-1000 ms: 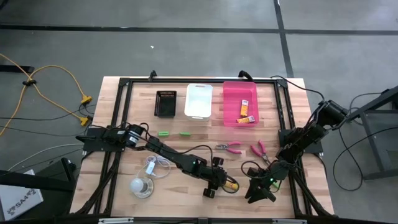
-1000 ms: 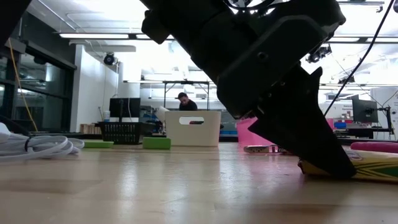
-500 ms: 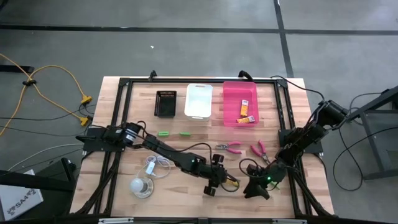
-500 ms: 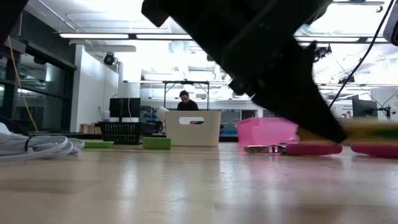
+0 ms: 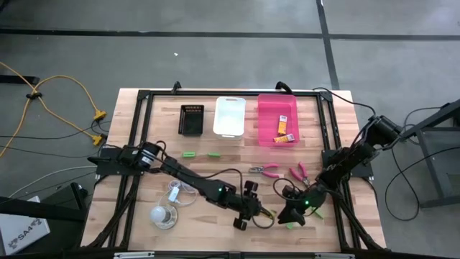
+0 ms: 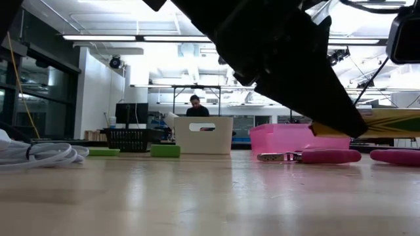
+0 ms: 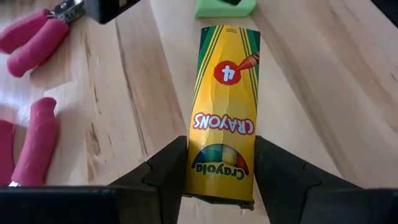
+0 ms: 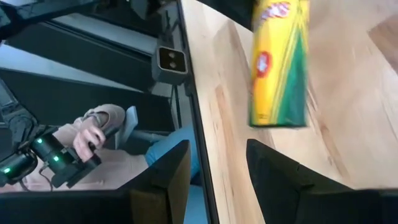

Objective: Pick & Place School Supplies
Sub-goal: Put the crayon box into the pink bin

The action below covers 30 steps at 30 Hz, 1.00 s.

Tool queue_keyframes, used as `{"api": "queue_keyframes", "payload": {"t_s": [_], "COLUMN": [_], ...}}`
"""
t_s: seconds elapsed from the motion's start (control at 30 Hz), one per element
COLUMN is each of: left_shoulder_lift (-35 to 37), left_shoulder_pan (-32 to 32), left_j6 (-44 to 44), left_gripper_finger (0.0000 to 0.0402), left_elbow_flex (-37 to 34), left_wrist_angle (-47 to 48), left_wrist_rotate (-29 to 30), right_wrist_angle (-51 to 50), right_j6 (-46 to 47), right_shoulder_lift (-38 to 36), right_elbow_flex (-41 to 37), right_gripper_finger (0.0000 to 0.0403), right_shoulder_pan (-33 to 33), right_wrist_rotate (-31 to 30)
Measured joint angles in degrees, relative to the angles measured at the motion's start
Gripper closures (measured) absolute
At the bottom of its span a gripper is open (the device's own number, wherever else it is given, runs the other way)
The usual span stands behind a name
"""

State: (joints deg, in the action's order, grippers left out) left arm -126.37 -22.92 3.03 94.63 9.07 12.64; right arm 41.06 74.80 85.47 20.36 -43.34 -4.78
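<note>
A yellow crayon packet (image 7: pixel 225 106) hangs above the wood table with my left gripper (image 5: pixel 251 211) shut on it, near the table's front edge. My right gripper (image 5: pixel 291 214) stands open just to the right of it, nothing between its fingers; the right wrist view shows the packet (image 8: pixel 278 62) ahead. A green piece (image 7: pixel 225 6) lies on the table just beyond the packet. Two pink-handled tools (image 5: pixel 267 170) (image 5: pixel 300 173) lie flat mid-table. Two more green pieces (image 5: pixel 188 153) (image 5: pixel 213 153) lie farther left. Two orange packets (image 5: pixel 285 135) rest inside the pink bin (image 5: pixel 267 119). My left gripper pinches the packet between its two fingers, one on each long side at the end nearest the wrist (image 7: pixel 214 177). The packet runs on forward from the fingers. It is lifted clear of the table, almost level in the low view (image 6: pixel 387 122).
A white bin (image 5: pixel 230 115) and a black bin (image 5: pixel 192 119) stand beside the pink one at the far edge. A coiled white cord (image 5: pixel 180 191) and a pale disc (image 5: pixel 163 214) lie front left. A person's hand (image 8: pixel 87 140) shows beyond the table's edge.
My left gripper has risen with the crayon packet, which lay on the table a second ago and now hangs clear of it, about level. My right gripper has rolled about its own axis and stayed near the same spot.
</note>
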Motion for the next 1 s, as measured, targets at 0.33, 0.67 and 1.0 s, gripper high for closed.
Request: {"api": "queue_keyframes", "payload": {"t_s": [0.33, 0.67, 1.0], "left_shoulder_lift": [2.7, 3.2, 3.2], "left_shoulder_pan": [-0.6, -2.5, -2.9], "left_j6": [0.2, 0.1, 0.1], "left_gripper_finger": [0.0236, 0.0236, 0.0236], "left_elbow_flex": [0.0, 0.1, 0.1], "left_wrist_angle": [1.9, 1.7, 1.7], "left_wrist_rotate": [1.5, 1.5, 2.1], "right_wrist_angle": [-2.2, -3.1, -2.2], "right_j6": [2.1, 0.8, 0.0], "right_shoulder_lift": [0.0, 0.0, 0.0], "right_elbow_flex": [0.0, 0.0, 0.0], "right_gripper_finger": [0.0256, 0.0256, 0.0256], "right_shoulder_pan": [0.4, 3.3, 4.9], "right_wrist_rotate": [2.1, 3.4, 5.1]}}
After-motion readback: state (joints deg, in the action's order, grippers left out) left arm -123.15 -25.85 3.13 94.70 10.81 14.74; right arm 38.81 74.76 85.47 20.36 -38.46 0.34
